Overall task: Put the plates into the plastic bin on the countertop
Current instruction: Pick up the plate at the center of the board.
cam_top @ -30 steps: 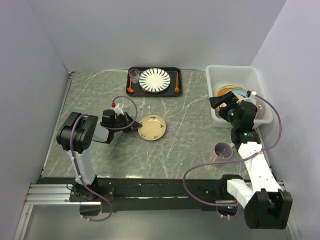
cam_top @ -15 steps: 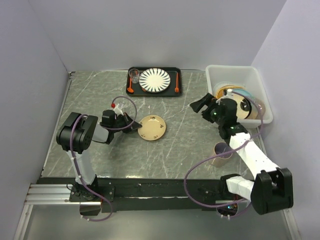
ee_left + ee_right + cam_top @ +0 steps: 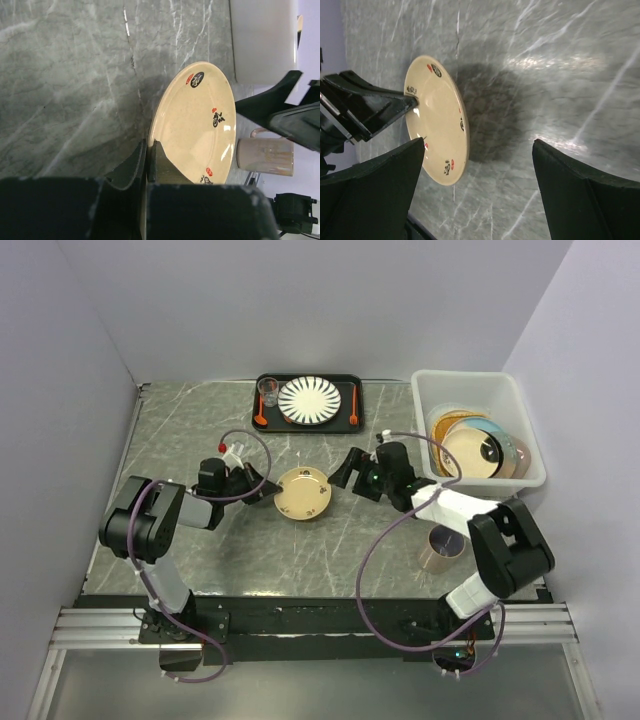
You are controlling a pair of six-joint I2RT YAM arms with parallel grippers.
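Cream plate [image 3: 305, 494] blocks mid-countertop [image 3: 180, 420], left gripper [image 3: 268, 492] clamped on its left rim, right gripper [image 3: 347, 470] spread wide just off its right rim. Bare marble runs from plate to plastic bin [image 3: 465, 374], crossed by the right arm [image 3: 440, 502]. Cup [image 3: 440, 545] stands near that arm; black tray [image 3: 343, 385] lies well back.

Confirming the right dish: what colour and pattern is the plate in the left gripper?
Cream plate with small black-and-red motifs; left wrist view shows it best.

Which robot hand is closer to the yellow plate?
Left. The left gripper has its jaws shut on the rim of the yellow plate; the right gripper, jaws open, sits just off the opposite edge, not touching.
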